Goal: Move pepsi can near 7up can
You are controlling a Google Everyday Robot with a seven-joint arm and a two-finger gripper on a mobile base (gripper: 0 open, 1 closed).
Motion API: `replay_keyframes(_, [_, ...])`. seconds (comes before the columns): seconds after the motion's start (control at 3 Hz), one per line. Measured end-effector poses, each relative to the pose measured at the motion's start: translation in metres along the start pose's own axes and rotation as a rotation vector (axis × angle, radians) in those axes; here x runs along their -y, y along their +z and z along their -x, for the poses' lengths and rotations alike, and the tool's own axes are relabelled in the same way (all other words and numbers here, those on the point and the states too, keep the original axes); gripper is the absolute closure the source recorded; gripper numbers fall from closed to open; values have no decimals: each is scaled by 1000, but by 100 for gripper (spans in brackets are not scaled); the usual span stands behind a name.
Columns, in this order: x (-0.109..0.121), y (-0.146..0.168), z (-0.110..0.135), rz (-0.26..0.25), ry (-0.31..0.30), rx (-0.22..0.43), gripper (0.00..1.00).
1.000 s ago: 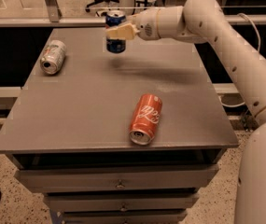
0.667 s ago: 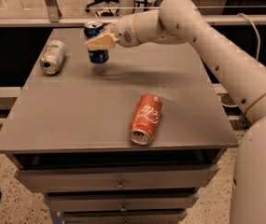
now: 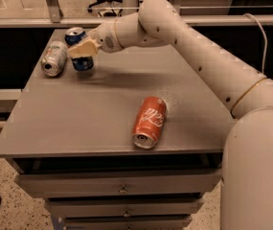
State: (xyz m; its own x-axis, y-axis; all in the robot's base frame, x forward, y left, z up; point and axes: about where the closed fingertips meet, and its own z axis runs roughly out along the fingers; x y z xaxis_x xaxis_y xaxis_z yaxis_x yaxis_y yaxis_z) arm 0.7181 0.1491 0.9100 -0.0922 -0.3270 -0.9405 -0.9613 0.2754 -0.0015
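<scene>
Camera view: arm (image 3: 198, 51) reaches far-left over table (image 3: 78, 123); gripper (image 3: 82, 49) jaws clamp upright pepsi can (image 3: 75, 34), just beside lying 7up can (image 3: 53, 59); red can (image 3: 149, 122) lies nr front.

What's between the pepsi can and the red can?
Just bare table, in the camera view. The gripper holds the pepsi can far back by the 7up can; the red can lies near the front.

Matt plastic hand (image 3: 82, 50) over the smooth matt table (image 3: 102, 111), far corner, clasps the glossy metal pepsi can (image 3: 84, 64)
</scene>
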Motion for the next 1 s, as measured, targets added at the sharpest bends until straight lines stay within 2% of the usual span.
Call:
replay_keyframes(0.33, [-4, 14, 1, 8, -2, 4, 90])
replay_keyframes(1.0, [-9, 27, -2, 12, -13, 20, 44])
